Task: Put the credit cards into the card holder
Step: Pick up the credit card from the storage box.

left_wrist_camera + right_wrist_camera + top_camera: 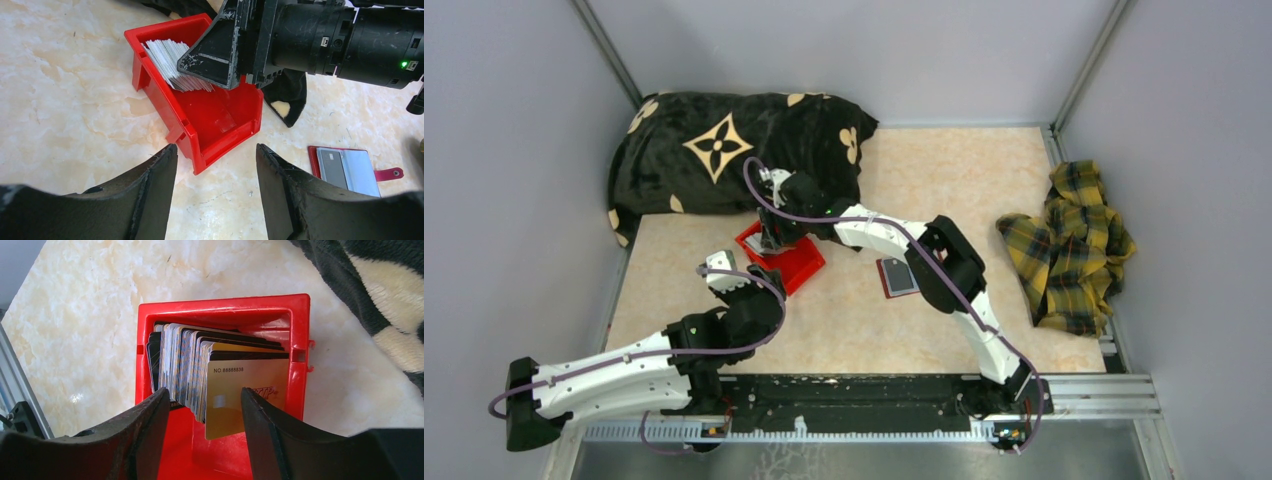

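Note:
The credit cards (220, 375) stand on edge as a stack in a red plastic bin (220, 307), with a gold card at the front. My right gripper (205, 392) is down in the bin with its jaws apart on either side of the stack, open. In the left wrist view its fingers (210, 55) cover part of the cards (167, 57). The card holder (897, 277) lies open on the table right of the bin, dark red outside and blue-grey inside (357, 172), with a grey card (331, 167) in it. My left gripper (216, 147) hovers open and empty near the bin's front corner.
A black pillow with tan flower shapes (724, 150) lies just behind the bin (802, 262). A yellow plaid cloth (1074, 240) sits bunched at the right edge. Grey walls enclose the table, and a metal rail (874, 400) runs along the near edge.

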### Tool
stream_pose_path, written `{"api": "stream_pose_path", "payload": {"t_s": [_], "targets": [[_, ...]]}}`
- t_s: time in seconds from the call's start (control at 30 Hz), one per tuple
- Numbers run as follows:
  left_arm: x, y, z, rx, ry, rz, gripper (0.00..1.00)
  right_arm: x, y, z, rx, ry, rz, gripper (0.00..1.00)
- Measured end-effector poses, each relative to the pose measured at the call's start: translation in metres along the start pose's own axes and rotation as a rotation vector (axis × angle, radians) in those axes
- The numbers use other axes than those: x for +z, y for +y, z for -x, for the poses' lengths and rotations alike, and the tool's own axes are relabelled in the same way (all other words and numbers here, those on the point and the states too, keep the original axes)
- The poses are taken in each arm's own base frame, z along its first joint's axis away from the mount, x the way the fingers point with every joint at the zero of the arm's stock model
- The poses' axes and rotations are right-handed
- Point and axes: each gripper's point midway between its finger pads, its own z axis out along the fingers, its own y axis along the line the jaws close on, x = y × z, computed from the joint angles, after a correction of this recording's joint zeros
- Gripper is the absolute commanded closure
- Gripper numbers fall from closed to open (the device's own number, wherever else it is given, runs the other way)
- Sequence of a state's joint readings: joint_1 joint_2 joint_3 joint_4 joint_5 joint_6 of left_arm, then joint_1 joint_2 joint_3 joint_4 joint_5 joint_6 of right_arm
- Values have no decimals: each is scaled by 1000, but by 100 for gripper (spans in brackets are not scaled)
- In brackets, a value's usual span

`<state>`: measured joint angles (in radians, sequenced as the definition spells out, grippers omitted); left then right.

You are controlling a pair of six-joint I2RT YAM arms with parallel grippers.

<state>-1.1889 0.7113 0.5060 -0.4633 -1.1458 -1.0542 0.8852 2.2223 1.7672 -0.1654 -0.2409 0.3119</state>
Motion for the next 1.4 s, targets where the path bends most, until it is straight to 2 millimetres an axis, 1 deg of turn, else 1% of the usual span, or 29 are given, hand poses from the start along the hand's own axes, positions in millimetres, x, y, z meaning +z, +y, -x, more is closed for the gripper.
{"api": "stream_pose_path", "payload": {"t_s": [0.13,0.53,1.1,1.27,1.4], "targets": [[0,0,0,-3,-1,-1,33,3,0,-4,6,9,9,50],[1,0,-3,1,1,0,33,2,2,-5,36,20,25,62],[1,-1,-5,6,11,-5,33,0,14,-11,53,40,53,71],[1,-1,-6,13,13,-5,33,-5,17,-13,52,49,53,74],[1,-1,-7,15,16,-5,32,-8,20,-10,48,45,53,75]]}}
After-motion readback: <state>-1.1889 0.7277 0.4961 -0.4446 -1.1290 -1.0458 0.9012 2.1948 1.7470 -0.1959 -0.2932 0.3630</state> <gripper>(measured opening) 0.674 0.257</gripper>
